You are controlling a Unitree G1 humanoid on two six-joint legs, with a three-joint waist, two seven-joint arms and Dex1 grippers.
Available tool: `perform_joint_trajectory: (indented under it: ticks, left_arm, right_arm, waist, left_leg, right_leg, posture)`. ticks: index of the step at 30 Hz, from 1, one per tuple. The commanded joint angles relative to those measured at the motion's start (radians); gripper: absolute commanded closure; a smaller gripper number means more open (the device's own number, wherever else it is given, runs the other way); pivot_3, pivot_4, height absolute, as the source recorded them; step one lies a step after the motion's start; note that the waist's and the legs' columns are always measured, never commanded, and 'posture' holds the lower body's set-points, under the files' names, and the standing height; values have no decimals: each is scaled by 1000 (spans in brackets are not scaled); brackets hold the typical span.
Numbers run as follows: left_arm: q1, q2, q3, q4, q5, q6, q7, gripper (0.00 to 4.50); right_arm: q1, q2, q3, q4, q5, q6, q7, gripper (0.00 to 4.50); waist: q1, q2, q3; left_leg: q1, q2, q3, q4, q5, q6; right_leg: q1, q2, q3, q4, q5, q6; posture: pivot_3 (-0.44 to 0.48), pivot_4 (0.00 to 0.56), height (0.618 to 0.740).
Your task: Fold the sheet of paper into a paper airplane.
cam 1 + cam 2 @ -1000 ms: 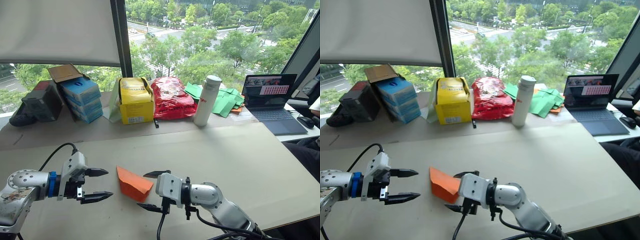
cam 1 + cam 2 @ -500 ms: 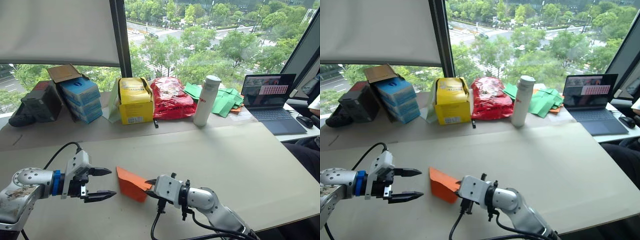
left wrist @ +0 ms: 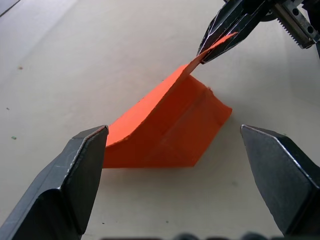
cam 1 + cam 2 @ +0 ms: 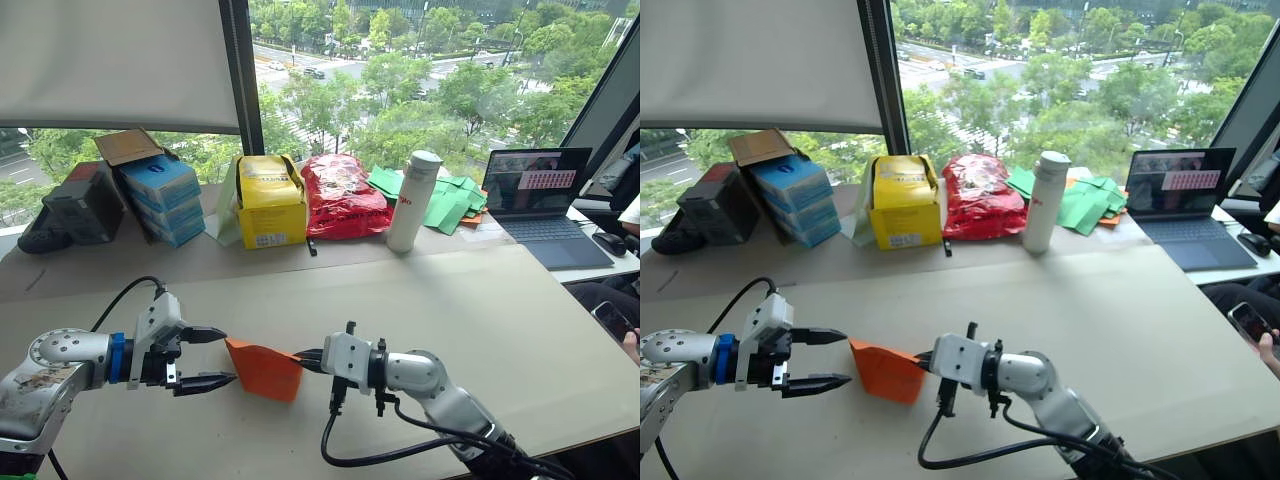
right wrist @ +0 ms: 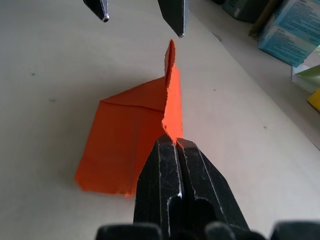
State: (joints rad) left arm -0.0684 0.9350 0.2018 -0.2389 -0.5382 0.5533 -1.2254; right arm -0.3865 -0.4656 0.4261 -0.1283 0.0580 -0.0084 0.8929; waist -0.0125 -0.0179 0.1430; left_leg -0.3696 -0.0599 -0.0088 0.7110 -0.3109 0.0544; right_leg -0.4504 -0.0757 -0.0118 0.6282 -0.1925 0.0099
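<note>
Pinching sheet of paper (image 4: pixel 265 368) edge: right gripper (image 4: pixel 303 357) (left gripper (image 4: pixel 211 357) agape beside).

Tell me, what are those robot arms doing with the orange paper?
They are folding it into a paper airplane. The right gripper is shut on one edge of the sheet of paper, lifting that flap while the rest lies on the table. The left gripper hangs open at the paper's other end, apart from it. The paper is folded and creased, but not yet a pointed plane.
</note>
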Motion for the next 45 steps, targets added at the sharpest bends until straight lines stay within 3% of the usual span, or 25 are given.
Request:
perform_joint_trajectory:
  ticks: [1, 5, 14, 28, 36, 41, 45]
  left_arm:
    - [-16, -7, 32, -2, -49, 17, 0, 0]
    - [11, -14, 49, -8, -69, 17, 6, 0]
    - [108, -17, 85, -55, -118, 33, 10, 0]
    - [78, -14, 72, -49, -122, 41, 20, 0]
    - [45, -20, 63, -56, -135, 60, 38, 0]
    - [39, -29, 67, -61, -161, 77, 48, 0]
    - [20, -52, 44, -49, -153, 55, 53, 1191]
  right_arm:
    - [-75, -6, -56, 91, 112, -125, 155, 4468]
    - [-154, 1, -29, 260, 93, -299, 286, 4468]
    - [-168, 26, -18, 407, 70, -448, 367, 4468]
    - [-153, 21, -19, 385, 23, -339, 360, 4468]
    - [-102, -16, -44, 214, 60, -166, 364, 1822]
    - [-33, -53, -117, -24, 172, 69, 306, 88]
    - [4, -56, -166, -146, 236, 221, 228, 0]
  waist:
    - [-1, 0, 0]
    - [-7, 0, 0]
    - [-2, 0, 0]
    - [1, 1, 0]
    - [2, 1, 0]
    - [2, 1, 0]
    - [4, 1, 0]
  left_leg:
    - [0, 0, 0, 0, 0, 0]
    - [0, 2, 0, -1, 0, 0]
    - [0, 2, 1, -1, 0, 0]
    - [0, 2, 0, -1, 0, -1]
    - [-1, 2, 0, -1, 0, -1]
    - [-1, 2, 0, -1, 0, -1]
    - [-1, 3, 0, -1, -1, 0]
  right_leg:
    - [0, 0, 0, 0, 0, 0]
    - [-1, -1, 1, 0, 0, 0]
    - [-1, -2, 3, 0, 0, 0]
    - [-2, -2, 4, 1, 0, -1]
    - [-2, -2, 5, 1, 0, -1]
    - [-2, -3, 6, 1, 0, -1]
    - [-2, -3, 7, 0, 0, -1]
  posture:
    - [0, 150, 740]
    - [0, 150, 740]
    - [0, 150, 740]
    - [0, 150, 740]
    - [0, 150, 740]
    - [0, 150, 740]
    - [0, 150, 740]
